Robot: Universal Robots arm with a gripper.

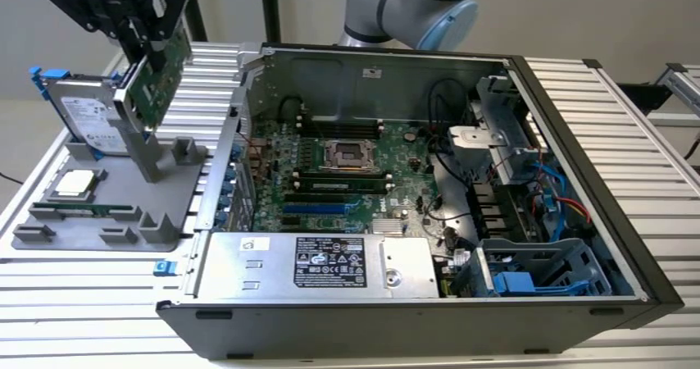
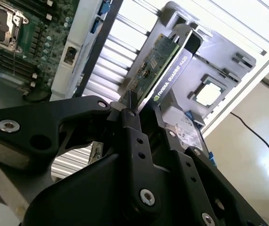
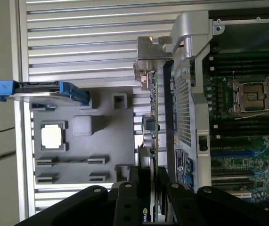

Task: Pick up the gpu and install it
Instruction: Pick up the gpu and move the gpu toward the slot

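One card is in play: the gpu, pinched across its two faces by the closed jaws, hangs tilted over the holder at the exterior view's left, just beside the drive. Whether its lower edge is free of the holder's upright I cannot tell. The step looks like the carry, so the pinch wants to be firm without crushing parts. The card needs to be kept from swinging into the drive and held high enough to pass the case wall to its right. A chip sits in the holder. The counter is ribbed metal, pale and level. The open case lies on it, motherboard face up. Behind stands the arm, against a plain wall.
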